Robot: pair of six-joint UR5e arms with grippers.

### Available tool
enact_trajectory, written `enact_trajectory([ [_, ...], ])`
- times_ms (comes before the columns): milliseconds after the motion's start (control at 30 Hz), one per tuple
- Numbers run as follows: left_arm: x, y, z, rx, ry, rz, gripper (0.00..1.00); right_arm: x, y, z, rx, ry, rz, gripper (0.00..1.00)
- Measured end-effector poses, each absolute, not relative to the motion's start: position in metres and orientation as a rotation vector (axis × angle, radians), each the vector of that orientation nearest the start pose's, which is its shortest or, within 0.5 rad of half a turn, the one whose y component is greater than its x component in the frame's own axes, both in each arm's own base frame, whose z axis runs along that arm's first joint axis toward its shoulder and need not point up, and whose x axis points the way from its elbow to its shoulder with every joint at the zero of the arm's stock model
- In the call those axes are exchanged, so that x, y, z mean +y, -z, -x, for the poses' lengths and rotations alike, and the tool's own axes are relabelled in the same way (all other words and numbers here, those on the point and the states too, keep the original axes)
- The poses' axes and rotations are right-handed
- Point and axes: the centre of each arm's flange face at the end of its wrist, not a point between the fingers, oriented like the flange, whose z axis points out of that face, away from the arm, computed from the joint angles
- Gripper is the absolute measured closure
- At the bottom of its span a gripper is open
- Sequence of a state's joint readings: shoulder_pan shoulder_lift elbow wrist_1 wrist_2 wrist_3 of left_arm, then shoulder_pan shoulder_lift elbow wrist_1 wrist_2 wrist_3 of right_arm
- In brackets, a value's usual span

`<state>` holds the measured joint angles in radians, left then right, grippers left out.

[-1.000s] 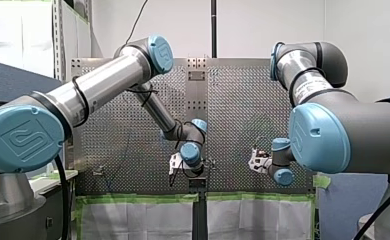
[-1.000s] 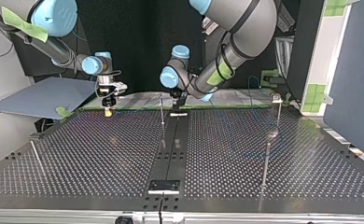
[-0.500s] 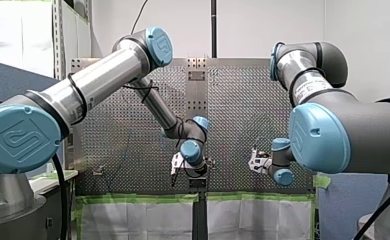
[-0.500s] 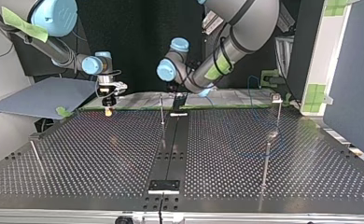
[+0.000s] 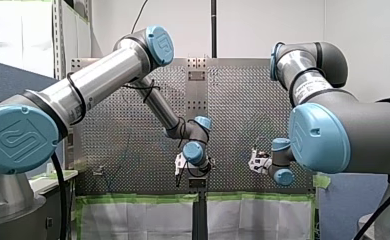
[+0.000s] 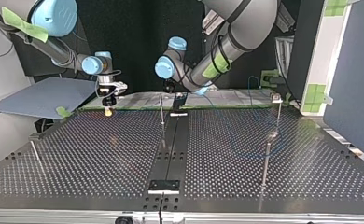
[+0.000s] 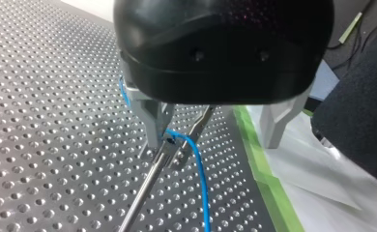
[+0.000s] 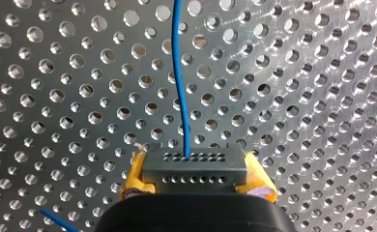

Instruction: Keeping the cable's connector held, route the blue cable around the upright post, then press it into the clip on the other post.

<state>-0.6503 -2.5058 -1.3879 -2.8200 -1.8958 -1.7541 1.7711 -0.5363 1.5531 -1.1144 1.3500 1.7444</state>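
The blue cable [image 8: 179, 87] leaves a dark grey connector [image 8: 195, 166], and my right gripper [image 8: 196, 182] is shut on that connector with its yellow pads. In the top view this gripper [image 6: 108, 108] hangs at the far left of the table. My left gripper [image 7: 214, 140] is open, with its metal fingers [image 7: 152, 125] wide apart. The cable [image 7: 199, 179] passes beside one finger and lies across the clip [image 7: 169, 144] on top of a thin post [image 7: 143, 193]. In the top view that post [image 6: 162, 111] stands at the far middle, just beside my left gripper [image 6: 178, 97].
More thin posts stand at the top view's right [image 6: 279, 112], right front [image 6: 266, 163] and left front [image 6: 35, 155]. A dark strip [image 6: 171, 144] runs down the middle of the perforated table. Green tape [image 7: 261, 169] edges the table's far side. A grey board [image 6: 45, 95] leans at the left.
My left arm's wrist has risen and shifted a little toward the top view's left, with the gripper still at the middle post. My right arm has not moved.
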Motion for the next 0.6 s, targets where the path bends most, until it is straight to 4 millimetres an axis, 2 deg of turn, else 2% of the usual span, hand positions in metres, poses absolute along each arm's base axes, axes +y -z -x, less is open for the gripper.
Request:
enact_trajectory([
  [600, -0.4899, -0.0177, -0.4748, 1.956, 0.234, -0.241, 0.00, -0.6333, 0.0442, -0.2870, -1.056, -1.679, -1.389, 1.00],
])
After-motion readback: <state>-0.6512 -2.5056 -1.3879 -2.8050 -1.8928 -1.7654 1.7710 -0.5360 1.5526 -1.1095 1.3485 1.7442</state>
